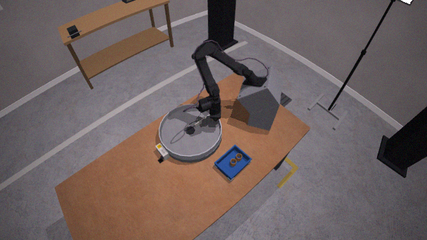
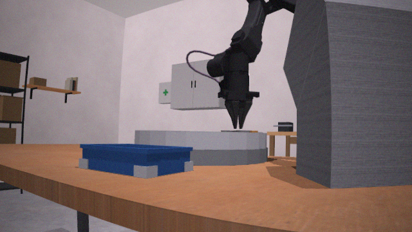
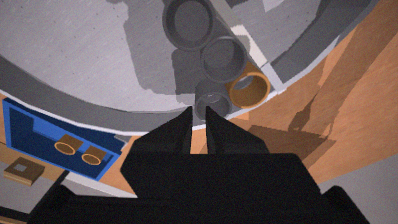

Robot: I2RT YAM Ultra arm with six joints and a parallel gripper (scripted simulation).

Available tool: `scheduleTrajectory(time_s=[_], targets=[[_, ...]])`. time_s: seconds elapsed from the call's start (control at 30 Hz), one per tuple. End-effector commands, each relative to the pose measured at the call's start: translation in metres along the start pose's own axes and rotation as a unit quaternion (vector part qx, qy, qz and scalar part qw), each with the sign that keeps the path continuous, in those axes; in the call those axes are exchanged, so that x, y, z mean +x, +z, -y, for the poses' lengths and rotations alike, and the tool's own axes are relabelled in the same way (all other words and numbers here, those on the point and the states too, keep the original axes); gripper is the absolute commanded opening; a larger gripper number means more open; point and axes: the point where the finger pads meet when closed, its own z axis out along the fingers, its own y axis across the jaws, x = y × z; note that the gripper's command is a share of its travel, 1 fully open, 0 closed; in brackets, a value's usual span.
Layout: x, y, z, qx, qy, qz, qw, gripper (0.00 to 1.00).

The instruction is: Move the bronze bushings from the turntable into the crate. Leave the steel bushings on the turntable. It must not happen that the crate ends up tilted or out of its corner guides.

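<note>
My gripper [image 2: 238, 127] [image 3: 199, 111] points down, with a narrow gap and nothing between its fingertips. It is above the near-base edge of the grey turntable [image 1: 177, 147] [image 2: 193, 142] [image 3: 75, 65]. In the wrist view, a steel bushing [image 3: 204, 90] lies just beyond the fingertips. A bronze bushing [image 3: 257, 96] stands right of it, by the turntable's rim. A second steel bushing [image 3: 204, 60] touches this cluster, and a larger steel one [image 3: 165, 22] is farther up. The blue crate [image 1: 227, 171] [image 2: 112, 158] [image 3: 42, 125] holds two bronze bushings, one [image 1: 233, 165] [image 3: 70, 140] beside the other [image 1: 239, 159] [image 3: 93, 151].
A pale guide bar [image 3: 250, 45] runs over the turntable beside the bushings. A black hub [image 1: 190, 130] sits at the turntable's middle. A large grey angular block [image 1: 260, 108] [image 2: 360, 96] stands by the arm's base. A small white box [image 1: 162, 151] is beside the turntable.
</note>
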Motion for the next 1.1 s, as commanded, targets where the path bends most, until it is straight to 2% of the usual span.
scheduleTrajectory(time_s=[0.0, 0.07, 0.2, 0.43, 1.07], targets=[[0.003, -0.001, -0.003, -0.004, -0.009, 0.003, 1.000, 0.15], [0.004, 0.002, -0.002, -0.002, -0.008, 0.000, 1.000, 0.15], [-0.008, 0.008, -0.007, -0.008, 0.002, 0.008, 1.000, 0.15], [-0.005, 0.018, -0.006, -0.005, -0.002, 0.008, 1.000, 0.15], [-0.010, 0.018, -0.010, -0.011, 0.000, 0.014, 1.000, 0.15]])
